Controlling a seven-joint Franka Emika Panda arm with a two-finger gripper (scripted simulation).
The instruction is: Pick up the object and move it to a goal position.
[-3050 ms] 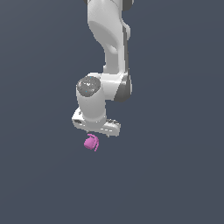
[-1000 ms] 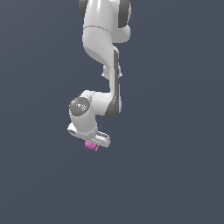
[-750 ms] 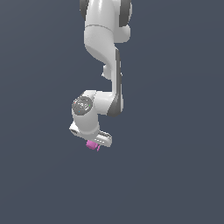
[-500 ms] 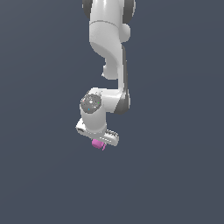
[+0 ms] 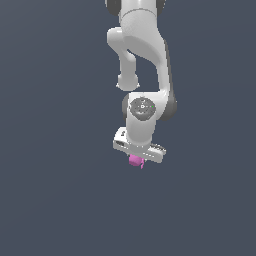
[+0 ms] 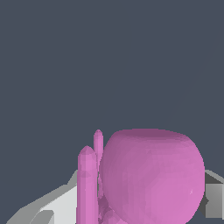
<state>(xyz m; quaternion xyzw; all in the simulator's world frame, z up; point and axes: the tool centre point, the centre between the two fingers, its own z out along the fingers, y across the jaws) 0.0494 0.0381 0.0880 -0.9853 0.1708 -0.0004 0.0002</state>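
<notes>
I see the gripper (image 5: 136, 159) closed on the pink mug (image 5: 135, 160), which sits between its fingers (image 6: 57, 205), lifted clear. Pickup appears done; transport remains, and no goal marker is visible.

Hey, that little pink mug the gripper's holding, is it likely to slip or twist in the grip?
Possibly. The pink mug has a rounded, bulging body, so the fingers likely touch only small patches and it may pivot. It looks rigid, not squashy. It is tiny under the gripper, so probably light, which should help the hold.
</notes>
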